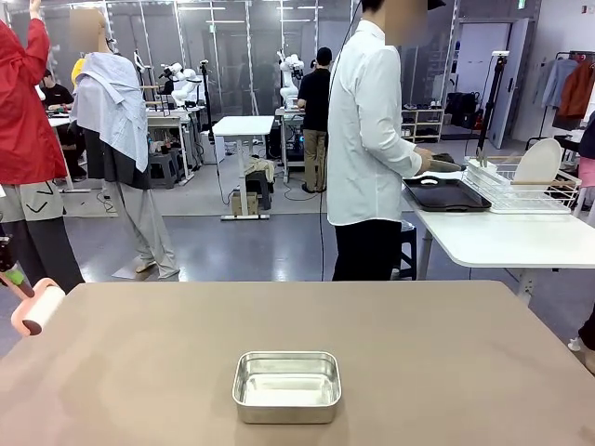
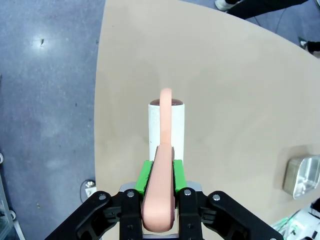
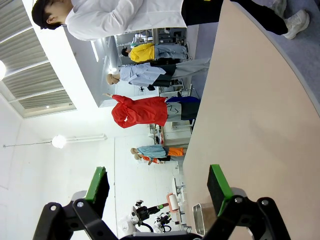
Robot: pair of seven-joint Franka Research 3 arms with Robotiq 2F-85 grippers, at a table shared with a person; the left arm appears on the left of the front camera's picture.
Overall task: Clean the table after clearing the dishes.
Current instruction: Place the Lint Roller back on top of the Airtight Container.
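Tabletop (image 1: pixel 446 353) lay bare but for a steel pan (image 1: pixel 286 386) at its near middle, the dishes (image 1: pixel 539 165) moved to a white side table beyond it, so the left gripper (image 2: pixel 159 187) pinched a pink roller (image 2: pixel 167 131) over its left edge, soon to let go, while the right gripper (image 3: pixel 157 187) idled with fingers spread.

A matte taupe-brown worktop (image 1: pixel 446 353) carries a silver steel pan (image 1: pixel 286 385); the black left tool (image 2: pixel 159 176) with green pads (image 2: pixel 144 176) grips a salmon-pink roller (image 2: pixel 166 131) with a white barrel.
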